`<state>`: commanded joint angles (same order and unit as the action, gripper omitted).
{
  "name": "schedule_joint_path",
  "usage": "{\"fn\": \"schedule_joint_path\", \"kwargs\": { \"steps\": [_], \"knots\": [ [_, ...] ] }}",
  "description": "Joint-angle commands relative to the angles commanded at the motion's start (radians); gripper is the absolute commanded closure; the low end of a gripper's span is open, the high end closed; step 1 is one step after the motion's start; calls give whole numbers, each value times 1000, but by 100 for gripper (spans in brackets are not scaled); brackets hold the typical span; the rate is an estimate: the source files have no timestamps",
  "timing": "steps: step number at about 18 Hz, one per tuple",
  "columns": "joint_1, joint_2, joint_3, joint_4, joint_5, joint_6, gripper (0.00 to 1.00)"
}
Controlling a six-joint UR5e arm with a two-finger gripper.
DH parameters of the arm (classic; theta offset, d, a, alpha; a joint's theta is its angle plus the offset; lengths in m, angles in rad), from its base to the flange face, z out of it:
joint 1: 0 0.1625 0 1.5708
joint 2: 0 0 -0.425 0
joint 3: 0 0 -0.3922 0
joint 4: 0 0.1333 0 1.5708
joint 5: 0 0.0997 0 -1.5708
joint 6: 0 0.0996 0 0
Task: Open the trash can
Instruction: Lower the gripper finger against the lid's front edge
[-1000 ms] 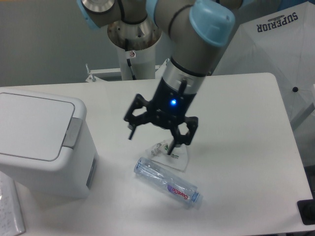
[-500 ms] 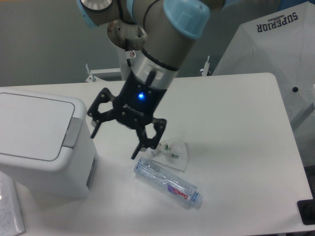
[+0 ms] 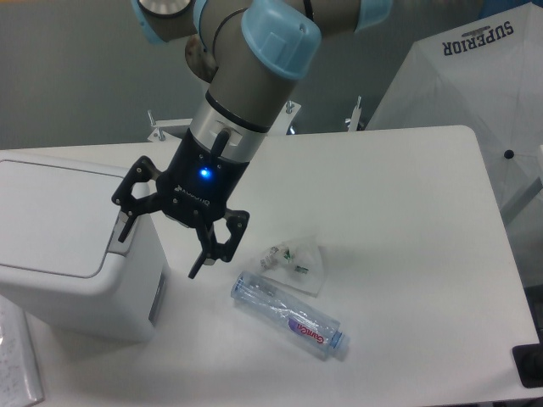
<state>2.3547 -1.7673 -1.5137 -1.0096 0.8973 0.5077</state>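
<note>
Trash can (image 3: pixel 81 263) sits at the left edge of the table, upright, lid shut. White boxy plastic body with rounded corners, flat white lid lying flush on top. Grey push tab on the lid's right edge is partly hidden behind my gripper's finger; much of it still shows. Right side wall carries a small dark recess low down. Far-left part of the can is cut off by the frame. Bottom rests flat on the tabletop.

Smooth white plastic trash can (image 3: pixel 68 254) — clear glossy bottle (image 3: pixel 288 314)
</note>
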Motion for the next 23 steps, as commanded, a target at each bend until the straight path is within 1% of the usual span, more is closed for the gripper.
{"fn": "schedule_joint_path", "kwargs": {
  "steps": [2, 3, 10, 16, 23],
  "knots": [
    [0, 26, -61, 20, 0, 0, 0],
    [0, 29, -72, 20, 0, -5, 0],
    [0, 20, -80, 26, 5, -6, 0],
    [-3, 19, -80, 28, 54, -5, 0],
    [-5, 11, -80, 31, 54, -3, 0]
  ]
}}
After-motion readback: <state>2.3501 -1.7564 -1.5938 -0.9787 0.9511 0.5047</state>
